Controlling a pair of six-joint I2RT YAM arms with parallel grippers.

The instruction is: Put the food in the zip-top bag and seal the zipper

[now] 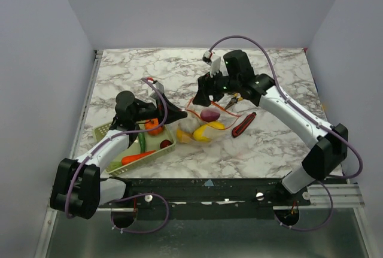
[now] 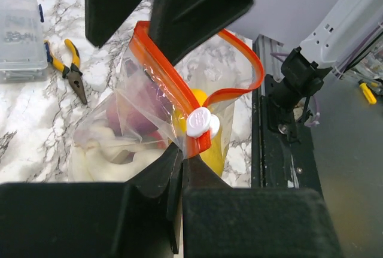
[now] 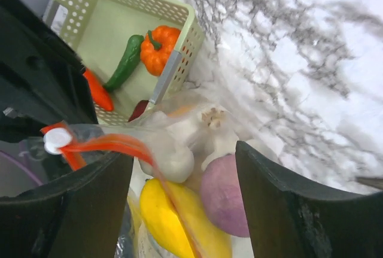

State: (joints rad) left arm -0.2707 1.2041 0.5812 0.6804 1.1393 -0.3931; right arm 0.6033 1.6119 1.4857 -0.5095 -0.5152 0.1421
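Note:
The zip-top bag [image 1: 190,127] lies in the middle of the table, holding a yellow piece [image 3: 173,222], a purple onion [image 3: 224,195] and white garlic [image 3: 179,157]. Its red-orange zipper [image 2: 167,72] stands open in a loop, with a white slider [image 2: 202,123] on it. My left gripper [image 2: 182,153] is shut on the zipper strip just below the slider. My right gripper [image 3: 184,153] is open above the bag's mouth, and the strip [image 3: 114,143] runs against its left finger. An orange pumpkin [image 3: 158,48], a green cucumber [image 3: 124,63] and a carrot [image 3: 99,90] lie in the basket.
The pale green mesh basket [image 1: 103,130] sits at the left under my left arm. Yellow-handled pliers [image 1: 230,101] and a red-and-black utility knife [image 1: 243,124] lie right of the bag. A clear box [image 2: 21,36] sits beyond the pliers.

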